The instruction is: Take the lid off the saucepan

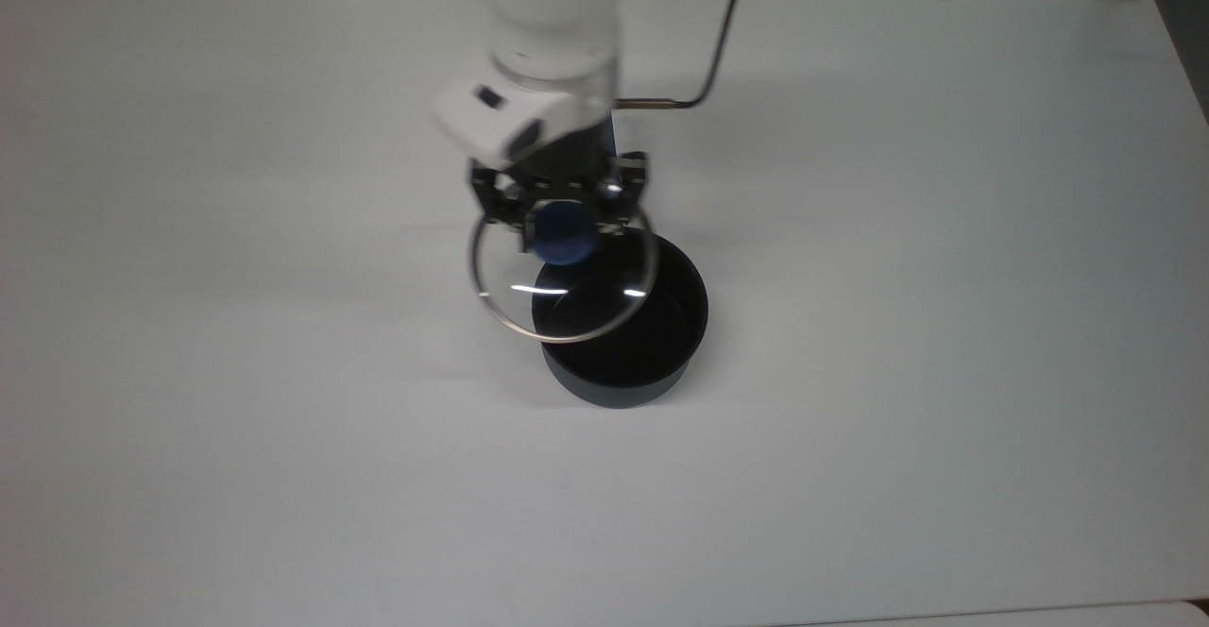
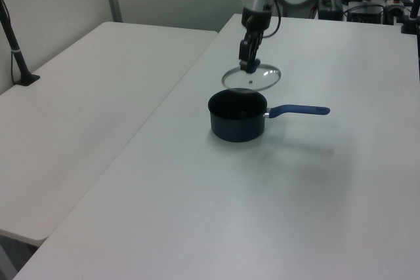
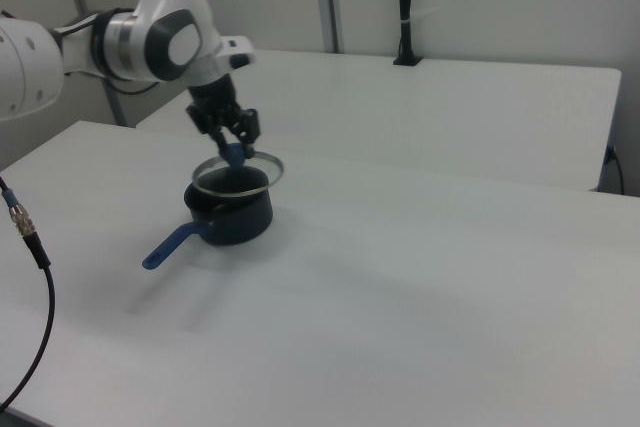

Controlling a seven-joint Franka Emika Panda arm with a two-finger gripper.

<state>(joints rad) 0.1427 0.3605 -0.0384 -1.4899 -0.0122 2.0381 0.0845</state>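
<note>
- Top view: looking steeply down from in front of the gripper (image 1: 561,214), fairly near.
- Left view: watching from farther off, gripper (image 2: 250,65) high, facing across the table (image 2: 197,214).
- Right view: facing from the opposite side, sharing gripper (image 3: 237,143) and table (image 3: 420,297).

In the left view you have the gripper (image 2: 249,65) clamped on the knob of the lid (image 2: 251,78), which hangs in the air just above the saucepan (image 2: 237,116), clear of its rim. The pan stands open on the white table (image 2: 197,214), its blue handle (image 2: 298,111) pointing toward the left view's right.
</note>
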